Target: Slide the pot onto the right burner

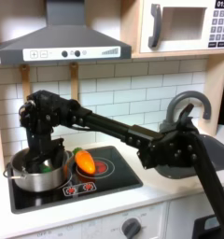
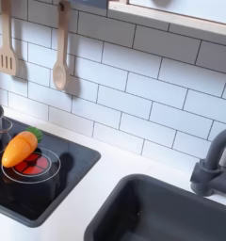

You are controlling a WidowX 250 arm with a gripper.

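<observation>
The black robot arm's gripper (image 1: 39, 161) reaches down into the round, shiny silver metal pot (image 1: 36, 175), which sits on the burner at the first exterior view's left. Its fingers are spread, not closed on the rim. The target — the red-ringed burner (image 1: 93, 167) at the first exterior view's right — lies directly beside the pot, but an orange carrot-like toy (image 1: 85, 161) rests across it, squarely in the likely sliding path.
</observation>
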